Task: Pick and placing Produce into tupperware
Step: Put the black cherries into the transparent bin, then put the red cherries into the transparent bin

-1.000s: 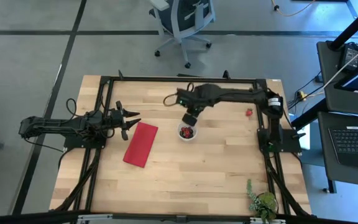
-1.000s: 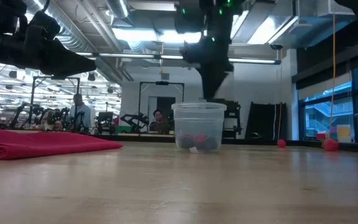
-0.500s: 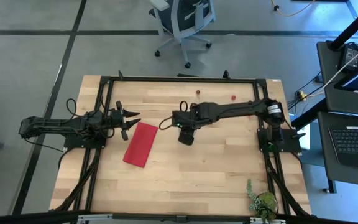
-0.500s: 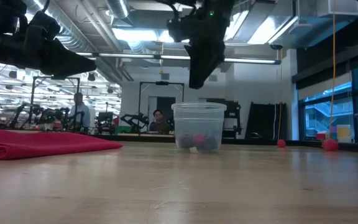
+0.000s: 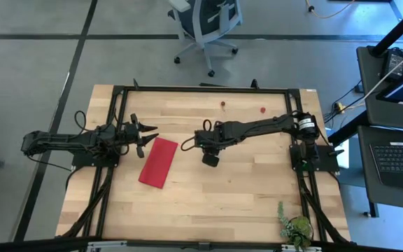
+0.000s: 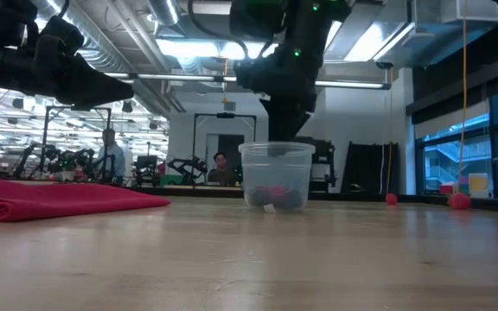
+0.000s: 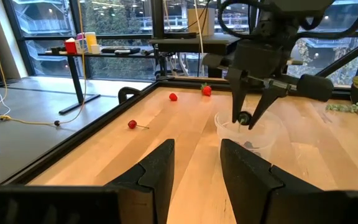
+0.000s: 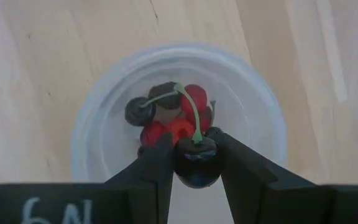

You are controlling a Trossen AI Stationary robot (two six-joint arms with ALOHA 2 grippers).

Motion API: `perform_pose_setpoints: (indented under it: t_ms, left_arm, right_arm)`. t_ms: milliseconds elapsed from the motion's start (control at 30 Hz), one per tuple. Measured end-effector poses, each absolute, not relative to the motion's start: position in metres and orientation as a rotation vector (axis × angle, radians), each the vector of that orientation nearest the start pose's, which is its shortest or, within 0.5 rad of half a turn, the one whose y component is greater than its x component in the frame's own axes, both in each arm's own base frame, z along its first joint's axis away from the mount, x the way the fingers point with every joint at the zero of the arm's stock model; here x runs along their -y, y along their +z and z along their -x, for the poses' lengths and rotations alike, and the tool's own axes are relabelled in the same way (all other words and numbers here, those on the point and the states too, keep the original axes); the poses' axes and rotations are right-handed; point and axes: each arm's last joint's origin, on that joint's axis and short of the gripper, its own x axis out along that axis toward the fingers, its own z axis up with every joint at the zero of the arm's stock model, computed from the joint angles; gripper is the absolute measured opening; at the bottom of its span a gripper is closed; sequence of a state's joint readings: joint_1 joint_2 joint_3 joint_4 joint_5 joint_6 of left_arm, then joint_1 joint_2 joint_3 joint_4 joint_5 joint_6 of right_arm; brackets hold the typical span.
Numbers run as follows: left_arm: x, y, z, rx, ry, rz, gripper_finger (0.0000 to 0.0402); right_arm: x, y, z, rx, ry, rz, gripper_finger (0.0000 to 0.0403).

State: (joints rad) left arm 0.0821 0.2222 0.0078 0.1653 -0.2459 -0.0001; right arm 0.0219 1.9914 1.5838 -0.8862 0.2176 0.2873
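Item 1: right gripper (image 8: 196, 163). Your dark jaws pinched a glossy, near-black round cherry (image 8: 196, 165) with a thin green stem, held directly above the tupperware (image 8: 98, 118), at centre frame in the high view.

Item 2: tupperware. Small round cup of clear-whitish plastic with a smooth rim, it stood upright on the worktop (image 5: 243, 189). Inside lay several cherries and berries (image 8: 173, 115): dark ones and brighter red ones, clustered at the bottom.

Item 3: left gripper (image 5: 147, 136). It hung at the left of the high view, just beside the upper end of the magenta cloth (image 5: 158, 162); its jaws stood spread and held nothing.

Item 4: loose produce. Two small red fruits (image 5: 262, 109) lay near the worktop's upper edge, well apart from the cup.

Item 5: surroundings. Pale wood-grain worktop in a black frame; a flat rectangular folded cloth; a green leafy plant (image 5: 294, 225) at lower right; an office chair (image 5: 205, 21) beyond the top edge. You had white marks on the right wrist housing, cut off and unreadable.
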Motion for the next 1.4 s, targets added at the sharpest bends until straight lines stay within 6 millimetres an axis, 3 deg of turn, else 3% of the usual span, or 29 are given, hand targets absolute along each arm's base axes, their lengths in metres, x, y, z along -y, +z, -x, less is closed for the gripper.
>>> perform_pose_setpoints:
  t_ms: [367, 867, 1167, 1400]
  left_arm:
    - [-0.016, 0.163, -0.109, -0.049, 0.328, -0.004, 0.0124]
    - [-0.016, 0.163, -0.109, -0.049, 0.328, -0.006, 0.0124]
    - [-0.016, 0.163, -0.109, -0.050, 0.328, -0.005, 0.0124]
    - [-0.016, 0.163, -0.109, -0.050, 0.328, -0.005, 0.0124]
  right_arm:
    - [-0.001, 0.195, -0.398, -1.266, -0.353, -0.087, 0.0119]
    - [0.000, 0.197, -0.398, -1.264, -0.352, -0.086, 0.0176]
    - [0.007, 0.252, -0.399, -1.140, -0.324, 0.019, 0.0180]
    - [0.044, 0.297, -0.377, -1.063, -0.501, 0.155, 0.0181]
